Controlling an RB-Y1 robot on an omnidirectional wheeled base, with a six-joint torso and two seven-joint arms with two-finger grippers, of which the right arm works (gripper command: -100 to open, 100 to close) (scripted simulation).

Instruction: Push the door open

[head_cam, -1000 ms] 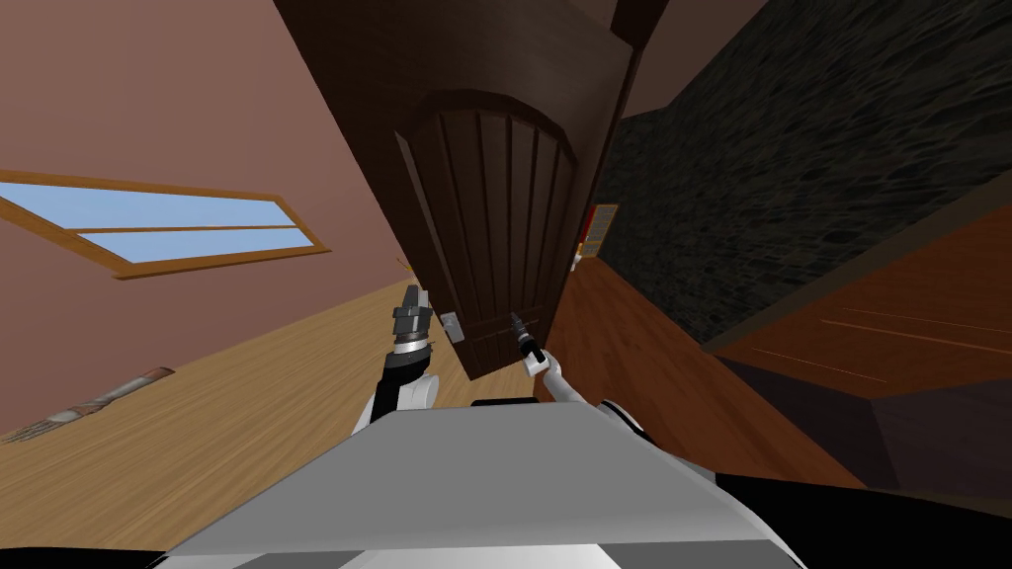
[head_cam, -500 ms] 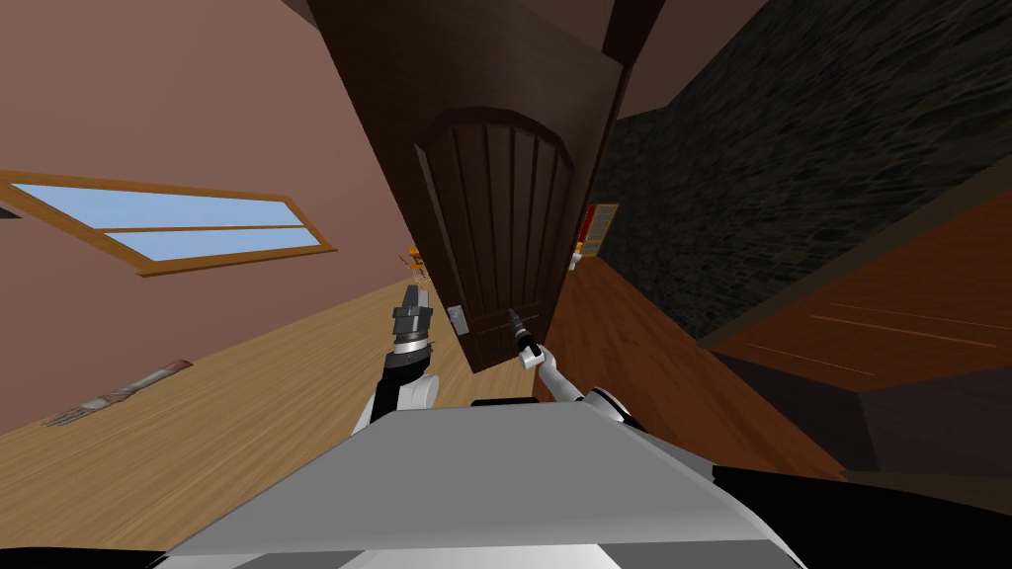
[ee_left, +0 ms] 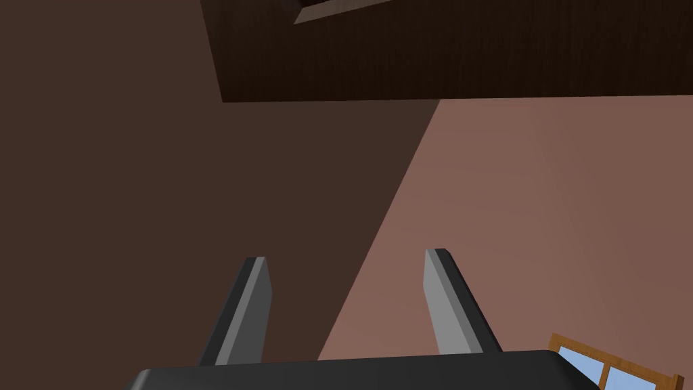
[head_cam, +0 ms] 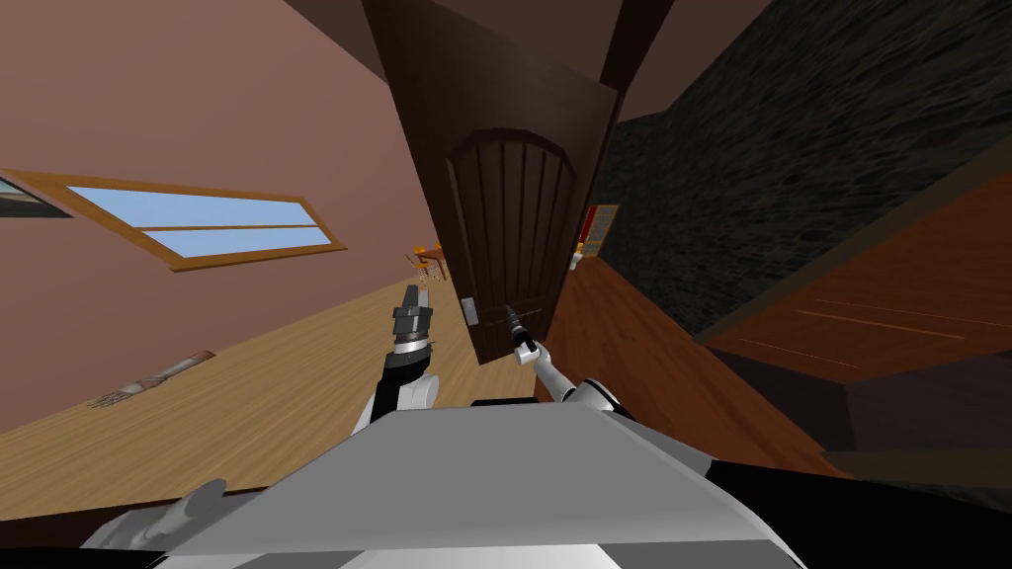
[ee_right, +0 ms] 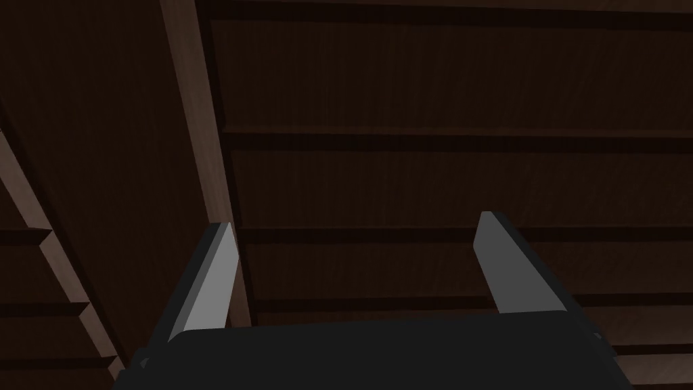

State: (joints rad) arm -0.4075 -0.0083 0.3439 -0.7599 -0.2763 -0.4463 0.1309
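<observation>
Pushing pincer: right gripper (head_cam: 511,314), fingers spread wide, released, holding nothing
Contact: its tips sit at the lower panel of the door (head_cam: 514,227); whether they touch, I cannot tell
Door: dark brown wood, arched top, vertical planks, standing ajar at 12 o'clock ahead of me
Lock plate (head_cam: 468,311): small, grey, on the door's near edge, at 9 o'clock of the right gripper
Left gripper (head_cam: 412,293): at 9 o'clock of the lock plate, apart from the door, fingers parted, empty
Window (head_cam: 208,225): wood-framed, on the pink wall at 9 o'clock
</observation>
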